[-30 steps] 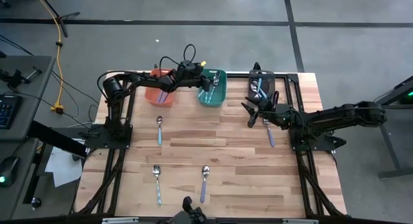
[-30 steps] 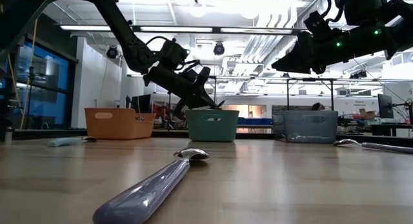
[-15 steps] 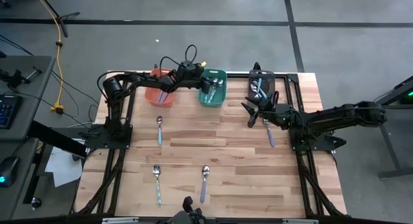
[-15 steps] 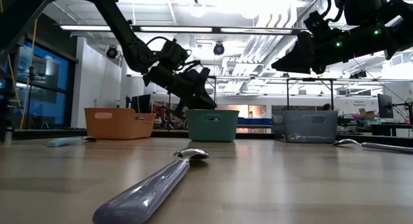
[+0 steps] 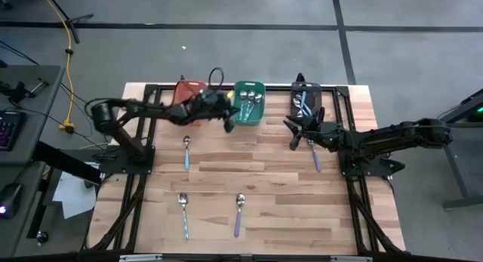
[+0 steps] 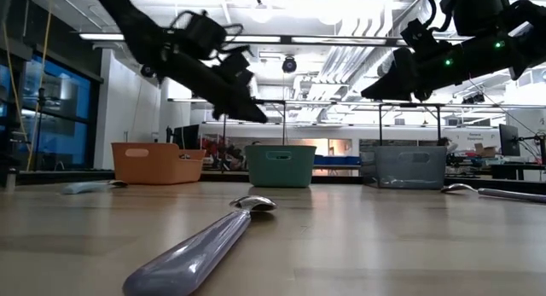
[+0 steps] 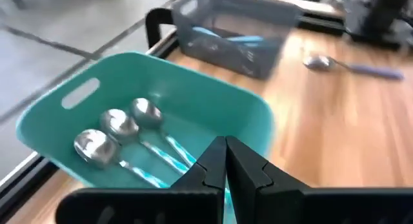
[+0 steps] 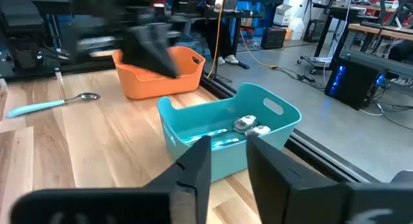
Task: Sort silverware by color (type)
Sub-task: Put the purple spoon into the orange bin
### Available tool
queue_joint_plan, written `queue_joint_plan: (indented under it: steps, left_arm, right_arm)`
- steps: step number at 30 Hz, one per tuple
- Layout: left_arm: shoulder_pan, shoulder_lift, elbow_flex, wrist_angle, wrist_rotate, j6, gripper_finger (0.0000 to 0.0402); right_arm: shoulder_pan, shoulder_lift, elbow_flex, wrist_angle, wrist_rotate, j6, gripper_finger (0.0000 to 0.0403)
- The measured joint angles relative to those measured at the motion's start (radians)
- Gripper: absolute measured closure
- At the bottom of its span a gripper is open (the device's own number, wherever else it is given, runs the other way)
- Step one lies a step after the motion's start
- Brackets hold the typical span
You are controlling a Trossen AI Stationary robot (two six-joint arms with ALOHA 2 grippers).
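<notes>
Tabletop's teal bin [image 7: 77, 114] holds three spoons [image 7: 119, 130].

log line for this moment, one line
left gripper: shut, empty, beside teal bin | right gripper: open, above purple spoon | loose spoons: four

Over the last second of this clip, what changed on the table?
The left gripper pulled back out of the teal bin toward the table's near side and is shut, empty. The right gripper stayed above the purple spoon. The three other loose spoons and all bins kept their places.
</notes>
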Motion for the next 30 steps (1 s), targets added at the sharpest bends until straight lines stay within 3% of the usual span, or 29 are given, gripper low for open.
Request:
queue_joint_plan:
  steps: [5,9,15,18,22,25,30]
  left_arm:
    - [-0.135,-0.147,-0.158,0.006,-0.137,0.016,0.0399]
    - [-0.245,-0.27,-0.238,-0.048,-0.237,-0.064,0.0399]
    - [-0.435,-0.413,-0.26,-0.336,-0.442,-0.245,0.0398]
    - [-0.515,-0.444,-0.261,-0.455,-0.496,-0.348,0.0398]
    - [-0.586,-0.446,-0.261,-0.507,-0.478,-0.467,0.0398]
    - [-0.629,-0.427,-0.261,-0.514,-0.47,-0.495,0.0391]
    - [-0.693,-0.384,-0.339,-0.344,-0.541,-0.484,0.0395]
  right_arm:
    - [0.0,0.0,0.0,-0.008,0.0,0.003,0.037]
    - [0.0,0.0,0.0,-0.017,-0.001,0.0,0.0395]
    - [0.0,0.0,0.0,-0.023,-0.001,0.0,0.0402]
    - [0.0,0.0,0.0,-0.023,-0.001,0.0,0.0402]
    - [0.0,0.0,0.0,-0.025,-0.009,0.0,0.0402]
    - [0.0,0.0,0.0,-0.041,-0.076,0.0,0.0402]
    - [0.027,0.0,0.0,-0.054,-0.156,0.027,0.0402]
